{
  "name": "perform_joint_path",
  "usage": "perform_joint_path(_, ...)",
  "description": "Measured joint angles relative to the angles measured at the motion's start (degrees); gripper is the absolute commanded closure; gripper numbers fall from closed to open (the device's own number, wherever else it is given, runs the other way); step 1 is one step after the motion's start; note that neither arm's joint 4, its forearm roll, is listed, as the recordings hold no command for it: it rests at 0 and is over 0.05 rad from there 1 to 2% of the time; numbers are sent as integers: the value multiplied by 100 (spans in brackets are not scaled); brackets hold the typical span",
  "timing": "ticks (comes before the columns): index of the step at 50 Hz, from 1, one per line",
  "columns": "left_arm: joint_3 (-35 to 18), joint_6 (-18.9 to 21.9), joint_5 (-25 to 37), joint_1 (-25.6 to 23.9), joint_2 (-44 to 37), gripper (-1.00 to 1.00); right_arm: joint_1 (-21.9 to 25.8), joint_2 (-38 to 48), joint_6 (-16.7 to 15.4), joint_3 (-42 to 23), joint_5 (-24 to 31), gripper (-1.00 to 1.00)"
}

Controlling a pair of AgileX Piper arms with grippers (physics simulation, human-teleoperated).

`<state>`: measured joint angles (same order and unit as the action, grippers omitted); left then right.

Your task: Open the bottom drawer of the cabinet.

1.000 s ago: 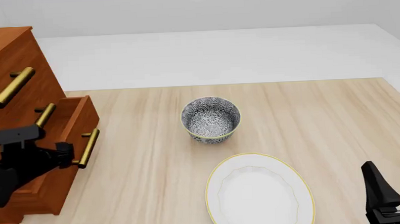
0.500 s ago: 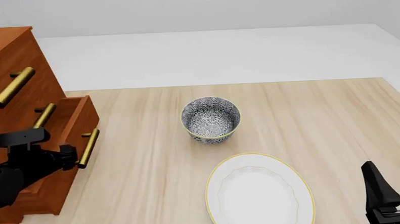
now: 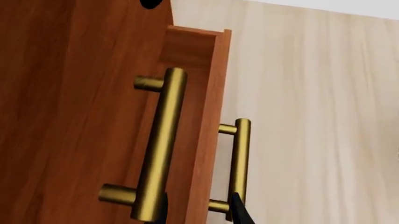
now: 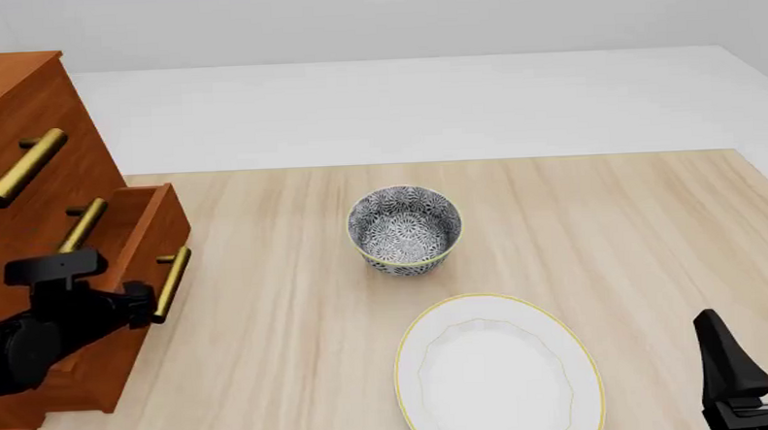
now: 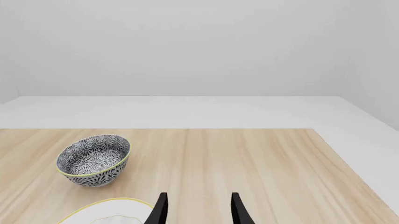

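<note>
The left gripper (image 4: 139,300) sits with its fingers spread around the brass bar handle (image 4: 170,283) of the bottom drawer (image 4: 137,247), which juts out from the cabinet (image 4: 17,105), while the right gripper (image 5: 196,207) idles open near the plate (image 4: 502,370).

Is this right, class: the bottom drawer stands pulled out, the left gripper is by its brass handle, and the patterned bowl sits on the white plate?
One error. In the front view the patterned bowl stands on the table beyond the white plate, apart from it. The bottom drawer is pulled out, with the left gripper by its handle.
</note>
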<state>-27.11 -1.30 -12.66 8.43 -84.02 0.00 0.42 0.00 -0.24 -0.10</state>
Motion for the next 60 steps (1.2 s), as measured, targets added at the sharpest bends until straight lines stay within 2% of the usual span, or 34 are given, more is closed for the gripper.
perform_joint_path(27,-128,-348,-358,-41,-241,-100,0,0,0,0,0,-100)
perform_joint_path(60,-319,-417,-352,-257,-414,-100,0,0,0,0,0,-100)
